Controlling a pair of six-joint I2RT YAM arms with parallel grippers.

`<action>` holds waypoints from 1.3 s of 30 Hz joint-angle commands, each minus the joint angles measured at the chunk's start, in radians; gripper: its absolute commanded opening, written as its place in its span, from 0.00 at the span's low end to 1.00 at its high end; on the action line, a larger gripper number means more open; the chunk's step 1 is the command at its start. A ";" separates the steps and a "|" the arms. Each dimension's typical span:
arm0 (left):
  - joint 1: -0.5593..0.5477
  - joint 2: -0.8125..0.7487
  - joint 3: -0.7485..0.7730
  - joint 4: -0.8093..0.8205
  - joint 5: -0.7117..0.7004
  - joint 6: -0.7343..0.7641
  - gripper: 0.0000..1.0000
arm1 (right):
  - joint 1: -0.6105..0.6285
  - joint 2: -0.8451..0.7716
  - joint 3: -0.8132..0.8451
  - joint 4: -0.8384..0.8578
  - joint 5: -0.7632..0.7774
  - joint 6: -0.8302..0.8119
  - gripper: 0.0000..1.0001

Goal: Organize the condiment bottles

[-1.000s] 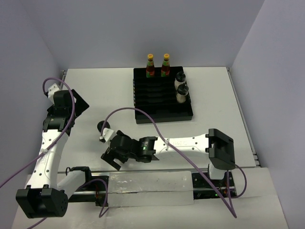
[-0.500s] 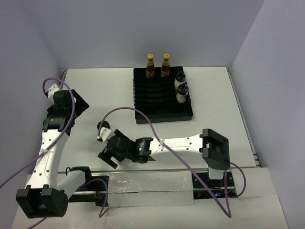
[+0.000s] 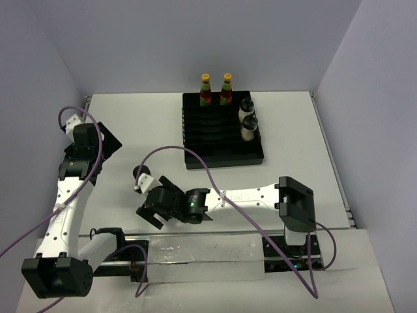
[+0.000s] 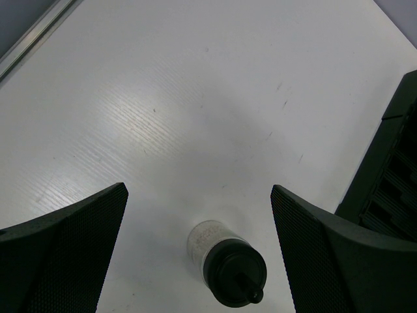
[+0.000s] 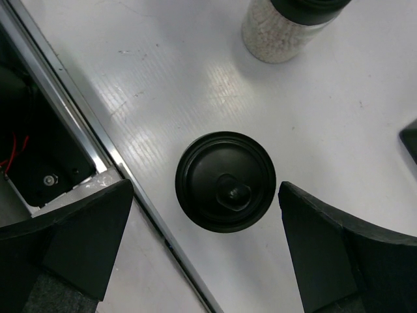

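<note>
Jaws of both grippers stand wide apart and hold nothing: the right gripper (image 5: pixel 206 184) hangs over a black-lidded jar (image 5: pixel 225 180) on the table (image 5: pixel 163 72), with a second jar (image 5: pixel 287 29) near it, and the left gripper (image 4: pixel 199 188) looks down on a loose jar (image 4: pixel 225 264). Two sauce bottles (image 3: pixel 205 89) and two more jars (image 3: pixel 245 107) stand in the black tray (image 3: pixel 223 156)

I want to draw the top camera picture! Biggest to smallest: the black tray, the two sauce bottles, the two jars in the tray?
1. black tray
2. left sauce bottle and right sauce bottle, alike
3. far jar and near jar, alike, a bit smaller
</note>
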 commanded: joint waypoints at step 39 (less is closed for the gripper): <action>0.011 -0.016 0.016 0.013 -0.001 0.014 0.99 | 0.000 0.035 0.052 0.003 0.072 0.020 0.43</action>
